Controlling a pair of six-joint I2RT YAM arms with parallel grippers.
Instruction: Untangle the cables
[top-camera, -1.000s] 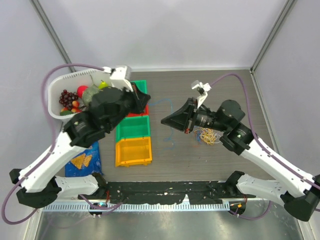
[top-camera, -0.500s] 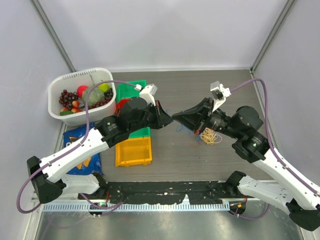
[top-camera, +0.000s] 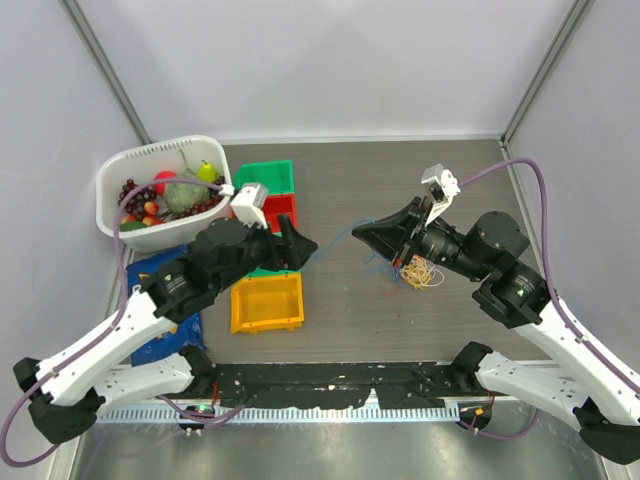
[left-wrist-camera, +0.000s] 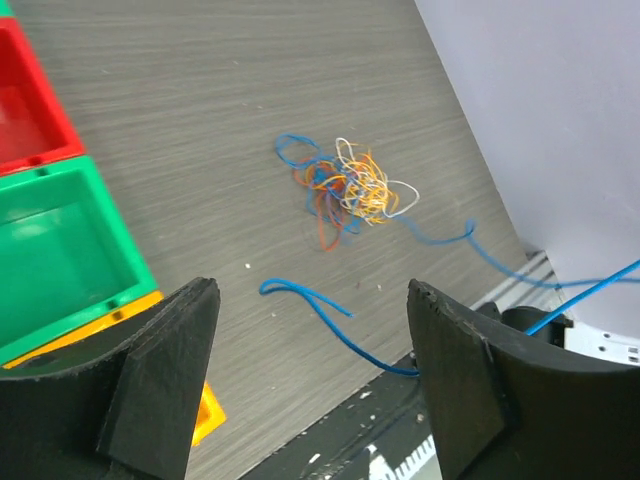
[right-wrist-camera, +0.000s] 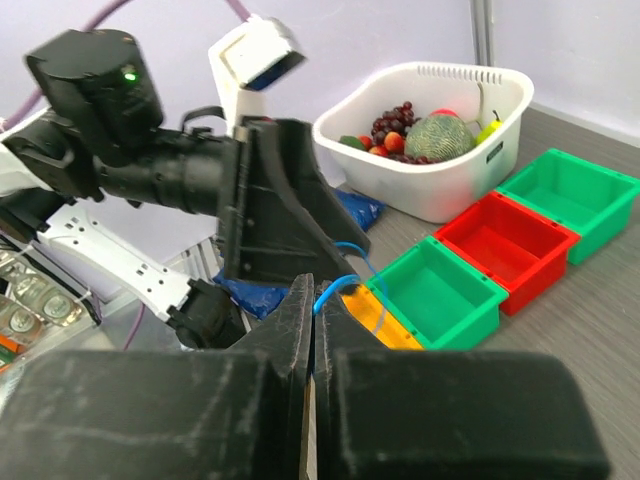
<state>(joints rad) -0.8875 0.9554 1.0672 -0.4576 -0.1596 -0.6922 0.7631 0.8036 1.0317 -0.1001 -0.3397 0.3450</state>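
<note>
Pinching blue cable (right-wrist-camera: 335, 287) well inside table (top-camera: 350, 320) edges, right gripper (top-camera: 358, 233) clenched; left gripper (top-camera: 303, 245) released.

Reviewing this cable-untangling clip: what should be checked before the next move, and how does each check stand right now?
1. Hold of the right gripper on the blue cable: ok. The fingers are shut and the cable comes out at their tips.
2. Readiness of the left gripper to grasp: ok. The fingers are wide apart with the blue cable between them.
3. The tangle is in sight of the left wrist camera: ok.
4. The held blue cable is clear of the tangle: cannot tell. Blue strands loop through the tangle, but they cannot be traced to the fingers.
5. Gap between the two grippers: ok. In the top view they face each other without touching.
</note>
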